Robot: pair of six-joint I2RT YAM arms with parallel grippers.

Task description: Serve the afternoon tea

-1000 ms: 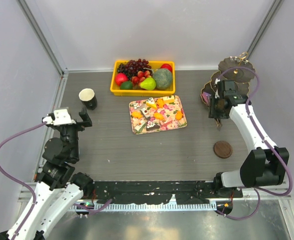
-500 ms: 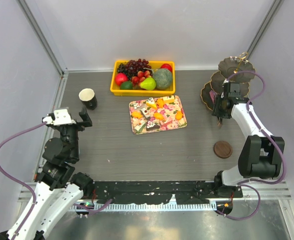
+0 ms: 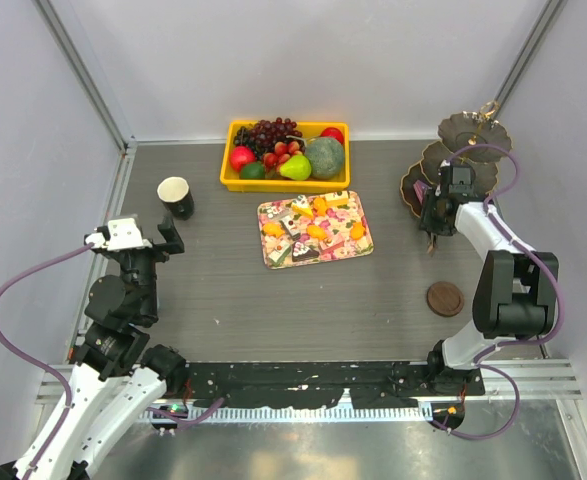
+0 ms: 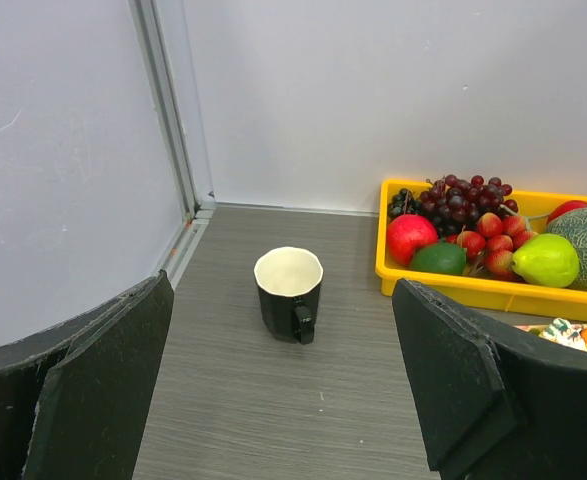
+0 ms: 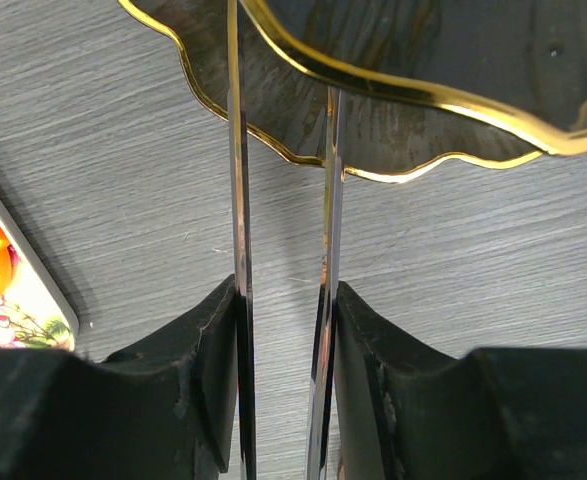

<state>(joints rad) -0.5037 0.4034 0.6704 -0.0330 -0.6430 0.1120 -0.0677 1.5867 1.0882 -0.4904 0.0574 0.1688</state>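
Small orange pastries (image 3: 316, 231) and multicoloured cake pieces (image 3: 299, 246) lie on a floral tray (image 3: 365, 240) at mid-table. The black cup (image 3: 176, 197) stands at the left; in the left wrist view the cup (image 4: 290, 292) is ahead of my open, empty left gripper (image 3: 170, 237). My right gripper (image 3: 434, 222) is shut on thin metal tongs (image 5: 235, 200), whose two blades point at the bottom plate of the dark gold-rimmed three-tier stand (image 3: 471, 150). The stand's rim (image 5: 393, 150) fills the top of the right wrist view. The light-blue cup is out of view.
A yellow bin (image 3: 285, 182) of grapes, apples, pear and melon stands at the back centre. A round brown coaster (image 3: 445, 298) lies at the right front. Grey walls with metal posts close in the left, back and right.
My right arm has swung its elbow left and back, and the gripper with the tongs has edged closer to the stand's lowest tier. The left arm has not moved.
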